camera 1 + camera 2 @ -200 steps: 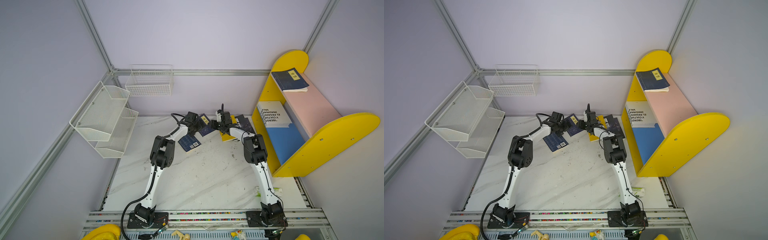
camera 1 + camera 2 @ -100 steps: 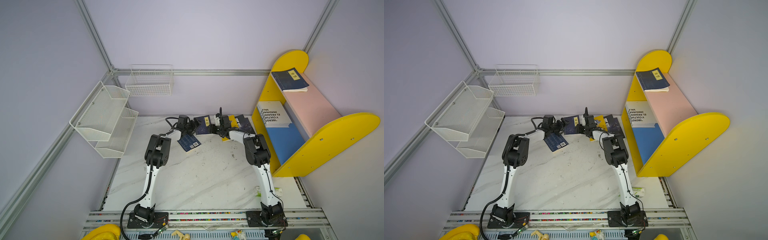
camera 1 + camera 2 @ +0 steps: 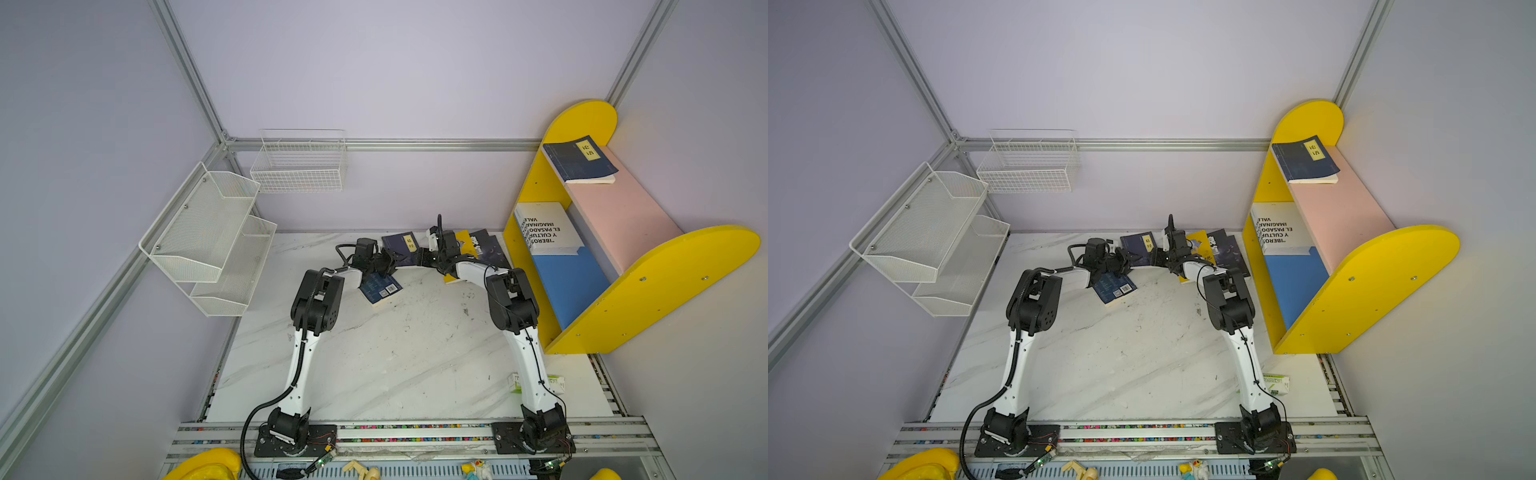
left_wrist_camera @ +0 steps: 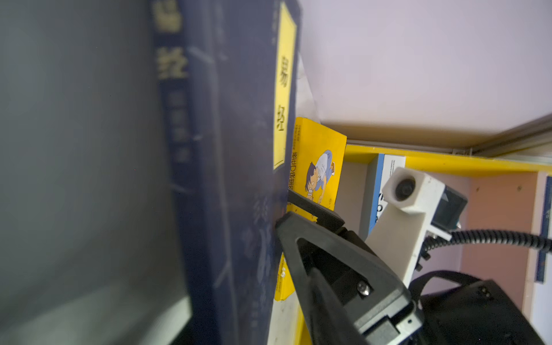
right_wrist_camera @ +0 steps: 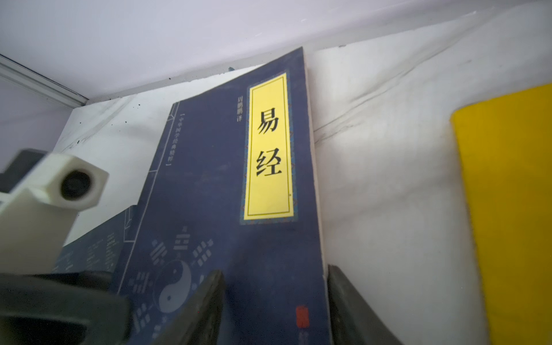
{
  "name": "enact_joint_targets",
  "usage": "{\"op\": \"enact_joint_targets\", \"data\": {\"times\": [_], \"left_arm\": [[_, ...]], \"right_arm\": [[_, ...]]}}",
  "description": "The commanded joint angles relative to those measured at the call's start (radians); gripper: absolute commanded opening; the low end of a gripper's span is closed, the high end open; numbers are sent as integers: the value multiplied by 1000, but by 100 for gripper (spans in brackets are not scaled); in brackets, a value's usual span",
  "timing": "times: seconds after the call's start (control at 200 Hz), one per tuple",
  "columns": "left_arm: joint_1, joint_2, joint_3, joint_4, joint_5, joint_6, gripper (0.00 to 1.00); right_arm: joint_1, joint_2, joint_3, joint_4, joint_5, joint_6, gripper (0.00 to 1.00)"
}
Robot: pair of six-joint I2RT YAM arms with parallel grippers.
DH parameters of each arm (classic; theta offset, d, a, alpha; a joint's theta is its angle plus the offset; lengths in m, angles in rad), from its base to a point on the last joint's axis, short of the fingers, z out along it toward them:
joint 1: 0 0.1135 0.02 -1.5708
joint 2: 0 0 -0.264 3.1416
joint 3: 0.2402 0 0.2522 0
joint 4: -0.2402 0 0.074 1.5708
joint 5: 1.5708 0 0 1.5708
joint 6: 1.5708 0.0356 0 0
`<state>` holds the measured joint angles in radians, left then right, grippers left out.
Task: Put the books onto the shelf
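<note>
Though two books are up on the shelf (image 3: 681, 266) — a navy one with a yellow label (image 3: 579, 160) lying flat at the far end of the pink upper board (image 3: 631, 216), a large white one (image 3: 546, 228) flat on the blue lower board (image 3: 569, 286) — most of the job looks to be ahead. Along the far edge of the table (image 3: 395, 374) I count what seem to be five more. Both arms are at a second navy book with a yellow label (image 3: 397, 249), near the middle of that edge. The right gripper (image 3: 422, 258) has its jaws apart, one of its fingers (image 5: 206, 301) over the cover and its mate just off the book's long open edge. The left gripper (image 3: 387, 264) is at the spine side; whether it has closed on anything I cannot tell. A dark book with a barcode (image 3: 380, 289) lies just beside it. A yellow cartoon book (image 4: 319, 167) and what look like two dark covers (image 3: 488, 249) lie towards the far right corner, near the shelf's foot, no jaws on them
</note>
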<state>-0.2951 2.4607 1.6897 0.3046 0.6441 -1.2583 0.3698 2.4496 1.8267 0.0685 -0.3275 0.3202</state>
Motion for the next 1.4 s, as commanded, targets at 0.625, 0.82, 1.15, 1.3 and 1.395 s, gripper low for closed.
{"op": "enact_joint_targets", "data": {"times": [0.625,0.82,1.15,1.3,1.395], "left_arm": [[9,-254,-81,67,-21,-45,0],[0,-342,-119,101,-51,-91,0],[-21,-464,-258,168,-72,-158,0],[-30,-479,-266,189,-45,-185,0],[-36,-488,-270,204,-44,-196,0]], "right_arm": [[18,-558,-881,893,-124,1049,89],[72,-481,-830,1072,-68,1174,87],[107,-354,-698,1302,-3,1231,87],[112,-339,-638,1222,-5,1216,83],[111,-329,-594,1106,-9,1205,69]]}}
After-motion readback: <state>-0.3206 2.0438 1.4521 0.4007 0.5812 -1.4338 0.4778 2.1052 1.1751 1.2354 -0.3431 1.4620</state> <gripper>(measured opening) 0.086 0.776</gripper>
